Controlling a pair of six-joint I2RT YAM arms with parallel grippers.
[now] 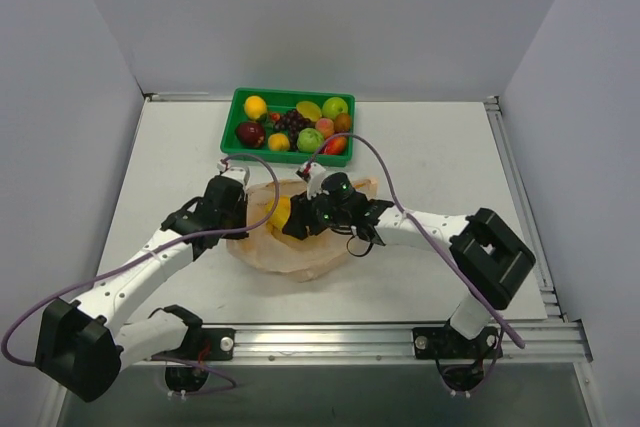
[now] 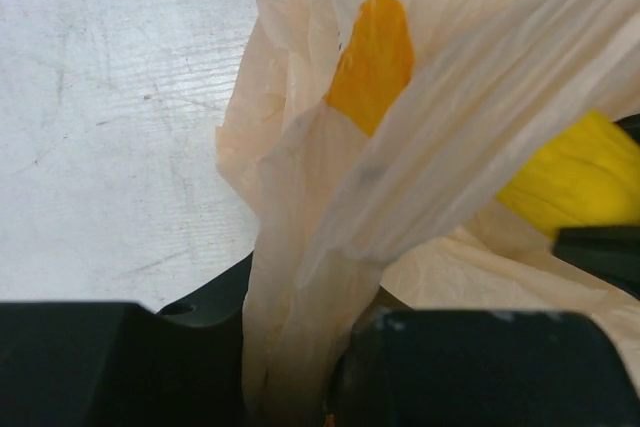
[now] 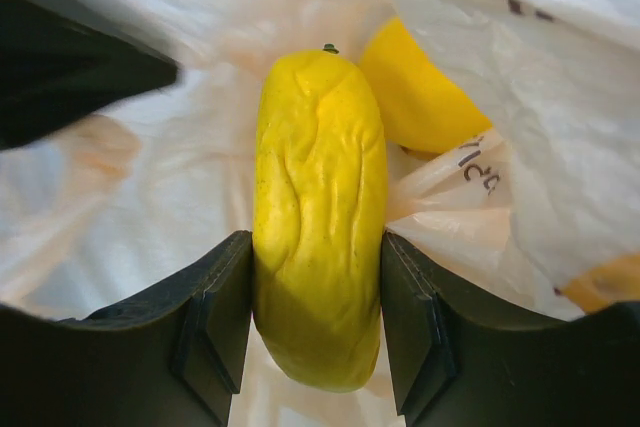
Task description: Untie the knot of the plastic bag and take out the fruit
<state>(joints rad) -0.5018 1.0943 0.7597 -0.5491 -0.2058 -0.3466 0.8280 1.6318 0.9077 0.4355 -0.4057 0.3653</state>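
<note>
Clamping a wrinkled yellow fruit (image 3: 320,147) at centre frame with the right gripper (image 3: 318,257), inside the opened plastic bag (image 3: 560,147); second yellow fruit (image 3: 420,97) just behind, upper right. Pinching a gathered bag strand with the left gripper (image 2: 300,367). Visible only from above: green tray (image 1: 232,127), upper centre.

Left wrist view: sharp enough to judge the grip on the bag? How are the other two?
Left wrist: plastic bag sharp and evenly lit, left hand's fingers dark with little detail. Right wrist: yellow fruit crisp, upper-left dark shape blurred. Top external: even light, no glare.
</note>
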